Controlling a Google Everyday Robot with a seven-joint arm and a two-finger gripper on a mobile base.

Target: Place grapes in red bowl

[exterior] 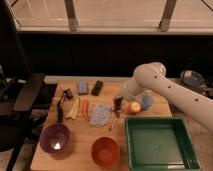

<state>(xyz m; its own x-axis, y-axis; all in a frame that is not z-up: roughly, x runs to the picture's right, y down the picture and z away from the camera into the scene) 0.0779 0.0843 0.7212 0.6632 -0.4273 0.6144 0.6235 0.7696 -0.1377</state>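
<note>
Grapes (118, 106), one dark bunch, show against the middle of the tabletop (80, 152), just left of the one apple (134, 107). The gripper (119, 99) is right at them, claw clenched; whether it grasps the bunch is hard to make out. Two bowls stand at the front edge: the red bowl (105, 151) and a purple bowl (55, 138), showing only glints inside. One green tray (159, 143) fills the front right corner.
</note>
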